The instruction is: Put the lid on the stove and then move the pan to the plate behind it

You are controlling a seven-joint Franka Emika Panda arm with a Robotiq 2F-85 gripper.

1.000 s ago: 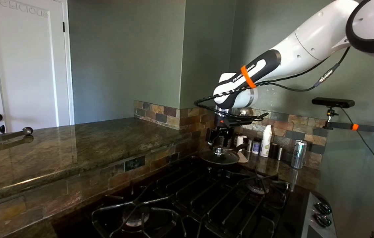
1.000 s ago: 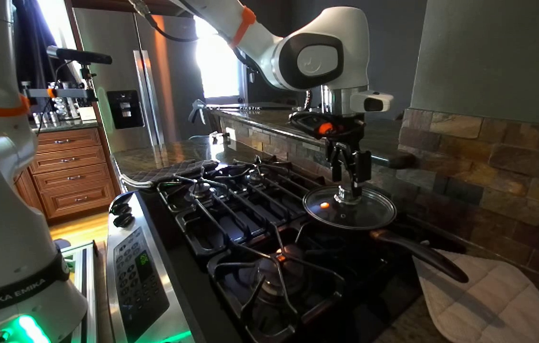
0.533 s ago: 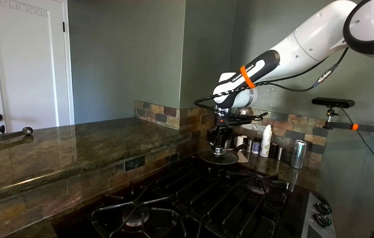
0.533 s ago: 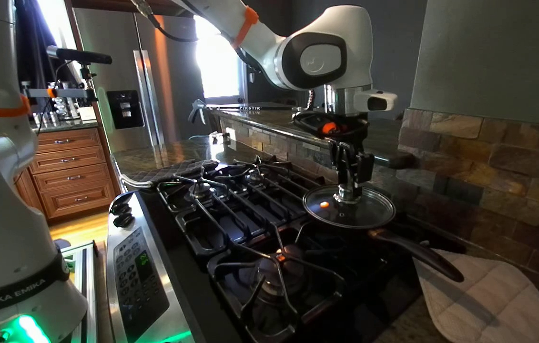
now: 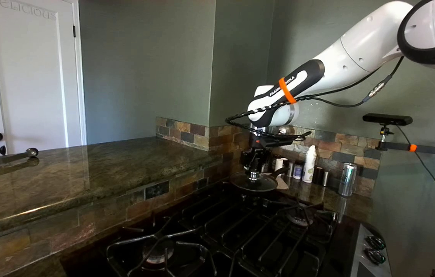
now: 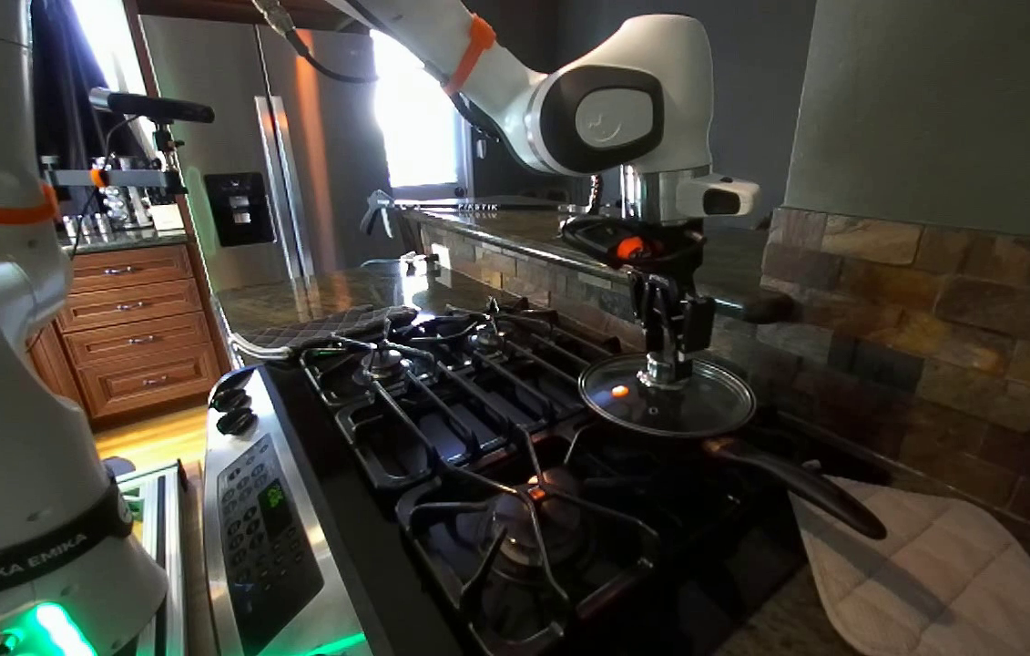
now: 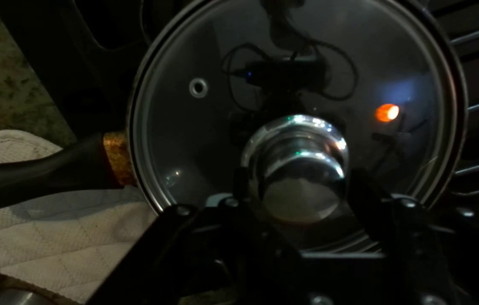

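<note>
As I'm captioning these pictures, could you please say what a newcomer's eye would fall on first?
First would likely come the white robot arm stretched over the black stove. At the stove's corner, a glass lid covers the dark pan, the hand straddling the shiny knob. A green light glows at lower left in an exterior view.

A black, iron-grated gas stove [image 6: 355, 510] is bearing a shallow, round, near-black pan [image 6: 801, 481]. Just beside the stove, a brown-green speckled granite countertop [image 7: 6, 80] is supporting a white quilted fabric pad [image 6: 943, 569], which is lying near the pan. In an exterior view, a tall, cylindrical, shiny steel canister [image 5: 347, 179], a slender white bottle [image 5: 309, 165] and a small white-and-purple jar [image 5: 298, 170] are standing upright on the same countertop.
</note>
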